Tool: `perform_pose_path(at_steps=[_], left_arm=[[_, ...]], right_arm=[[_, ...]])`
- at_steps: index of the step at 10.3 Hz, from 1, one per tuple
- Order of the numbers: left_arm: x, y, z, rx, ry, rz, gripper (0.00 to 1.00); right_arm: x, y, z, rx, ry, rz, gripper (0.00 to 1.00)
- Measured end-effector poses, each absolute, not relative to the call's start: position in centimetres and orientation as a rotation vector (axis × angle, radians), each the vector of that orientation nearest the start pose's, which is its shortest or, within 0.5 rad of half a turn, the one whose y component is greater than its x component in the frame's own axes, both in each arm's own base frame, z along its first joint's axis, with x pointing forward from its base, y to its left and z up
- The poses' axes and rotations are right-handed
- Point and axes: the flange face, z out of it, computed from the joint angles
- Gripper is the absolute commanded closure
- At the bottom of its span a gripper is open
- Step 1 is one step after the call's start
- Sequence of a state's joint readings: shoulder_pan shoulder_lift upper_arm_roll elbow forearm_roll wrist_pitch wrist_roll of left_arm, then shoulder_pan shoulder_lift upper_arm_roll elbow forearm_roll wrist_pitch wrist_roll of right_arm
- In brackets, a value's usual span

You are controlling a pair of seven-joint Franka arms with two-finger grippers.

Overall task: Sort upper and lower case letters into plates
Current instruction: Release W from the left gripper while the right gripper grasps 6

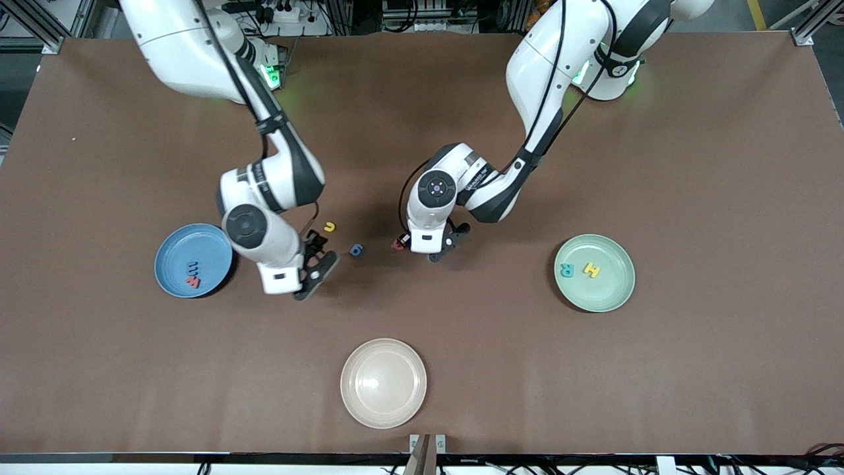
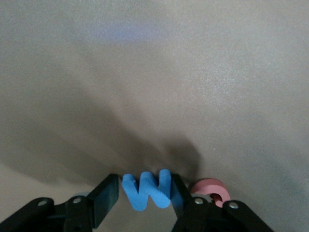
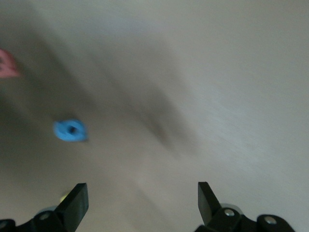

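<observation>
My left gripper (image 2: 145, 192) is down at the table's middle (image 1: 422, 247), its jaws close on either side of a blue letter W (image 2: 147, 189). One finger (image 2: 179, 193) touches the W and the other (image 2: 106, 195) stands a sliver off it. A red letter (image 2: 211, 189) lies right beside it (image 1: 397, 244). My right gripper (image 1: 316, 267) hangs open (image 3: 142, 203) beside the sky blue plate (image 1: 198, 241), with nothing between its fingers. A small blue letter (image 1: 356, 250) and a yellow letter (image 1: 329, 227) lie close to it. The blue plate holds a blue letter (image 1: 192, 268) and a red letter (image 1: 192, 282). The mint green plate (image 1: 610, 290) holds a teal R (image 1: 566, 269) and a yellow H (image 1: 592, 269).
A cream-white plate (image 1: 383, 382) sits near the table's front edge, nearer to the front camera than both grippers. The brown table (image 1: 692, 165) stretches bare toward the left arm's end.
</observation>
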State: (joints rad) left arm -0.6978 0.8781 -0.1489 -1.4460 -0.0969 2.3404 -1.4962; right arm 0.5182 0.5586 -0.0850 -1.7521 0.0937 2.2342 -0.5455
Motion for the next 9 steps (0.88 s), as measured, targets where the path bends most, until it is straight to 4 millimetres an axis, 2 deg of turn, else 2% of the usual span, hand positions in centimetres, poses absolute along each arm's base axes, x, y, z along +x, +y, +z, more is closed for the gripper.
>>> perform_pose_path(at_steps=[2, 4, 7, 9], left_arm=[[49.3, -53.1, 17.2, -2.991, -1.211, 0.258, 0.64], [49.3, -53.1, 17.2, -2.992, -1.211, 0.256, 0.66], [49.5, -53.0, 17.3, -2.991, -1.215, 0.255, 0.66], [51.3, -51.1, 17.3, -2.972, -1.222, 0.257, 0.66]], right_arm=[[58.2, 30.6, 24.1, -2.764, -1.442, 0.078, 0.00], [57.7, 31.5, 22.6, -2.759, -1.480, 0.043, 0.00], [56.2, 30.6, 19.4, -2.765, -1.490, 0.008, 0.00], [55.9, 30.5, 19.5, -2.764, -1.491, 0.004, 0.00]])
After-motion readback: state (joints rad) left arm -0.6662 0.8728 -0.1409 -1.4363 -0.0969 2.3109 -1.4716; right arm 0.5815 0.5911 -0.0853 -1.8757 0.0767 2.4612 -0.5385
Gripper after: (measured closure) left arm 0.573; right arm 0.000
